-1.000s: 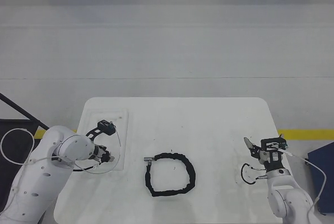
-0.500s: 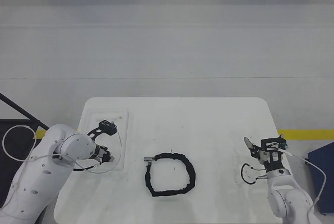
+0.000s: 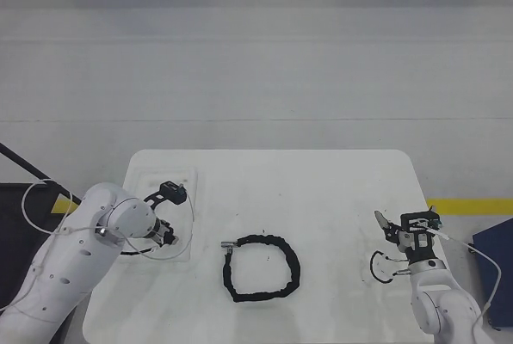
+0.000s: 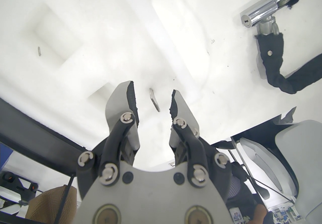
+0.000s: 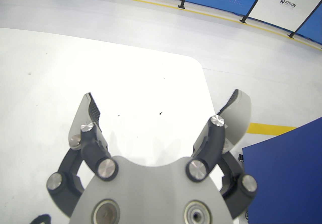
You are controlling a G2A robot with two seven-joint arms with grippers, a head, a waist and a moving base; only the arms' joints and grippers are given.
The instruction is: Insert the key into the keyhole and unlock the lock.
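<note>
Left gripper (image 4: 152,88) hangs low over the foam tray (image 4: 75,34) at the worktop's (image 3: 343,189) left side. Its jaws are narrowly apart and straddle the key (image 4: 154,101), which sits on the foam between the 2 pads (image 4: 131,99), touching neither. At the centre lies the lock (image 3: 261,267), a black-sleeved loop. Its chrome cylinder (image 4: 261,12) shows the keyhole (image 4: 244,20), well apart from the key. Far right, the right gripper (image 5: 162,99) sits by the worktop's edge, jaws wide, gripping nothing.
</note>
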